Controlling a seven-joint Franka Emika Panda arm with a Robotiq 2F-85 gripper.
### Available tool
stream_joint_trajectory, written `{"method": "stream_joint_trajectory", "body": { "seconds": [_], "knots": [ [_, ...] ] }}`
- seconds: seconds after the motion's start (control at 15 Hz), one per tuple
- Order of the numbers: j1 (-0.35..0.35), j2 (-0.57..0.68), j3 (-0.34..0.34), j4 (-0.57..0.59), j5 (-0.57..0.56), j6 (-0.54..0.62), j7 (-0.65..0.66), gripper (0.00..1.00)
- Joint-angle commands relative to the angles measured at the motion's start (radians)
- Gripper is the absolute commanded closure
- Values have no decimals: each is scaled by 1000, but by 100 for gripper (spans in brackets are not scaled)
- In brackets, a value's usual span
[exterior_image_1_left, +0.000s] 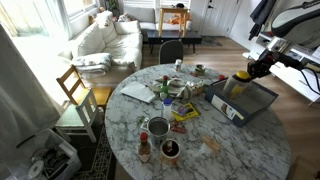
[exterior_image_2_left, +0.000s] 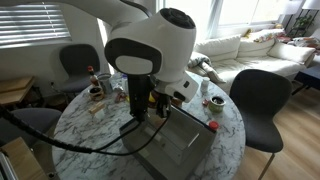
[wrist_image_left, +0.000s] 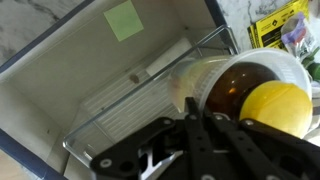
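My gripper (wrist_image_left: 193, 118) is shut on the rim of a white cup (wrist_image_left: 222, 72) with a brown inside, which holds a yellow round object (wrist_image_left: 279, 108). The cup hangs over a grey-blue tray (wrist_image_left: 60, 70) with a wire rack (wrist_image_left: 130, 100) in it and a green note (wrist_image_left: 124, 20) on its inner side wall. In both exterior views the gripper (exterior_image_1_left: 246, 72) (exterior_image_2_left: 141, 104) is above the tray's (exterior_image_1_left: 262, 100) (exterior_image_2_left: 178, 148) edge, on a round marble table (exterior_image_1_left: 215, 150). The yellow cup contents (exterior_image_1_left: 243, 75) show beside the gripper.
Bottles (exterior_image_1_left: 144, 150), a dark cup (exterior_image_1_left: 170, 150), a bowl (exterior_image_1_left: 158, 127), yellow packets (exterior_image_1_left: 185, 113) and papers (exterior_image_1_left: 137, 92) crowd the table's middle. A wooden chair (exterior_image_1_left: 76, 95), a dark chair (exterior_image_2_left: 262, 100) and a white sofa (exterior_image_1_left: 105, 40) stand around. A yellow packet (wrist_image_left: 275, 25) lies beside the tray.
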Motion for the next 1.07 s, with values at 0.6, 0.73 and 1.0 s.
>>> {"method": "stream_joint_trajectory", "body": {
  "seconds": [0.6,0.73,1.0],
  "knots": [
    [-64,129,84,84,45,-6,62,69],
    [-68,126,89,91,46,0,47,56],
    [-72,92,89,99,44,8,41,25]
  ]
}}
